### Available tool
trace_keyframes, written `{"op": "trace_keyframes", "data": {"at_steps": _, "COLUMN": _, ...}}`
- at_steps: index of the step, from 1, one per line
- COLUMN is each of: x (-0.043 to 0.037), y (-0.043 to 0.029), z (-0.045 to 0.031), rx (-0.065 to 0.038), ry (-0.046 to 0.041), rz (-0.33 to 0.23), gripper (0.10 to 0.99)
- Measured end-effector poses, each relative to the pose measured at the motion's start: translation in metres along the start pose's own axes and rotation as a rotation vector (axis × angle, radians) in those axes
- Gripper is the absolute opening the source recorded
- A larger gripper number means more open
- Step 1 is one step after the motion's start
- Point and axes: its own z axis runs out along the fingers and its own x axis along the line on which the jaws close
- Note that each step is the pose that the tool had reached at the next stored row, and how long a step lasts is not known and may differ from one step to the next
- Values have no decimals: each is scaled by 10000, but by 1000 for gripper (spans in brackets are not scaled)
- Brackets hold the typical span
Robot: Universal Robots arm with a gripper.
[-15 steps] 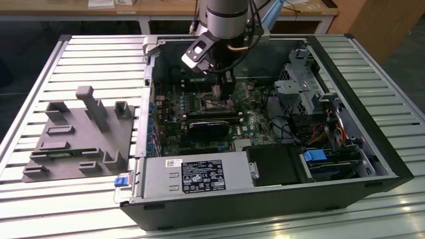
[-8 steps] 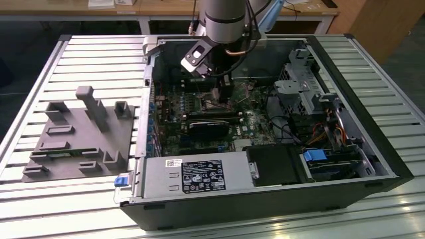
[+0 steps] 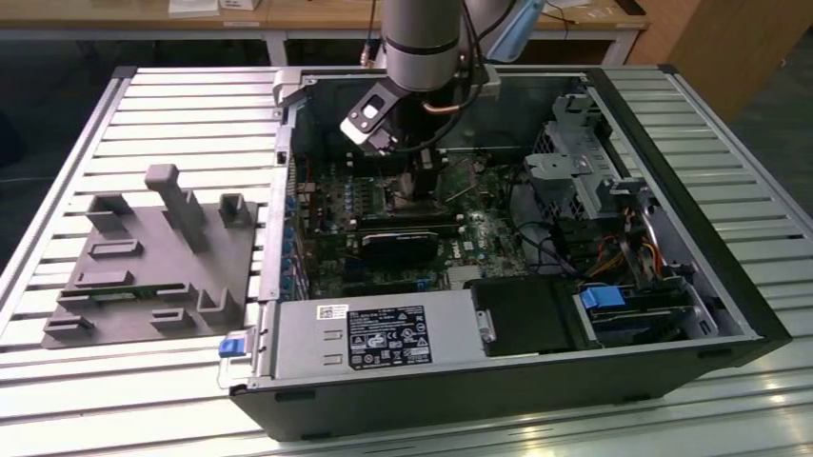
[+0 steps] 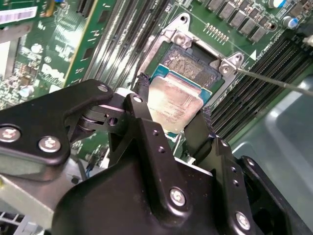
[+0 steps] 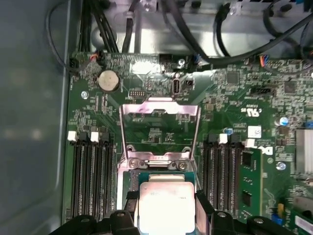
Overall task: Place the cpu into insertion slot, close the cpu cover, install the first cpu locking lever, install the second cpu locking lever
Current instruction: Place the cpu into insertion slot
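An open computer case (image 3: 730,286) lies on its side on the slatted metal table (image 3: 178,114). My arm (image 3: 426,38) reaches down into it from the upper middle of the exterior view. A grey moulded fixture (image 3: 152,257) sits on the table at the exterior view's left, just beside the case. A silver power supply (image 3: 368,338) lies along the case's edge in the lower middle of that frame.

In the second wrist view my tool (image 4: 173,98) is partly closed. Its two black fingers (image 4: 144,120) press against opposite edges of the cpu (image 4: 171,110), gripping it with the dull silver top facing the camera. The chip covers the part of the insertion slot (image 4: 188,61) nearest the tool, and the slot's grey centre and silver rim show beyond the chip's blue-green edge. From my station I cannot tell whether the chip touches the socket or hangs just above it. A thin metal rod (image 4: 274,81) juts from one corner of the slot's rim and runs out over the neighbouring memory slots.

In the first wrist view the cpu cover (image 5: 159,105) stands swung open on the side of the slot away from the tool, and the green board (image 5: 159,132) shows through its large square window. Long black memory slots (image 5: 90,176) flank the socket on both sides. A round coin battery (image 5: 108,80) sits on the board beyond the cover, near a bundle of black cables (image 5: 195,29) by the case wall.
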Motion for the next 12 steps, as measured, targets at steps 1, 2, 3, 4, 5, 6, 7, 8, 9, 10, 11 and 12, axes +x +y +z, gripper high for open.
{"op": "trace_keyframes", "data": {"at_steps": 1, "x": 7, "y": -6, "z": 14, "rx": 0, "ry": -12, "rz": -1, "gripper": 537}}
{"op": "trace_keyframes", "data": {"at_steps": 2, "x": 13, "y": -11, "z": 29, "rx": 1, "ry": -25, "rz": -2, "gripper": 537}}
{"op": "trace_keyframes", "data": {"at_steps": 3, "x": 18, "y": -18, "z": 46, "rx": 1, "ry": -36, "rz": -3, "gripper": 537}}
{"op": "trace_keyframes", "data": {"at_steps": 4, "x": 23, "y": -25, "z": 64, "rx": 1, "ry": -44, "rz": -3, "gripper": 537}}
{"op": "trace_keyframes", "data": {"at_steps": 5, "x": 29, "y": -32, "z": 81, "rx": 1, "ry": -50, "rz": -4, "gripper": 537}}
{"op": "trace_keyframes", "data": {"at_steps": 6, "x": 35, "y": -41, "z": 100, "rx": 1, "ry": -58, "rz": -4, "gripper": 537}}
{"op": "trace_keyframes", "data": {"at_steps": 7, "x": 40, "y": -48, "z": 116, "rx": 1, "ry": -64, "rz": -5, "gripper": 537}}
{"op": "trace_keyframes", "data": {"at_steps": 8, "x": 44, "y": -54, "z": 130, "rx": 1, "ry": -69, "rz": -4, "gripper": 537}}
{"op": "trace_keyframes", "data": {"at_steps": 9, "x": 49, "y": -59, "z": 145, "rx": 1, "ry": -74, "rz": -4, "gripper": 537}}
{"op": "trace_keyframes", "data": {"at_steps": 10, "x": 53, "y": -62, "z": 159, "rx": 1, "ry": -75, "rz": -4, "gripper": 537}}
{"op": "trace_keyframes", "data": {"at_steps": 11, "x": 57, "y": -65, "z": 173, "rx": 0, "ry": -76, "rz": -4, "gripper": 537}}
{"op": "trace_keyframes", "data": {"at_steps": 12, "x": 60, "y": -68, "z": 189, "rx": 1, "ry": -77, "rz": -3, "gripper": 537}}
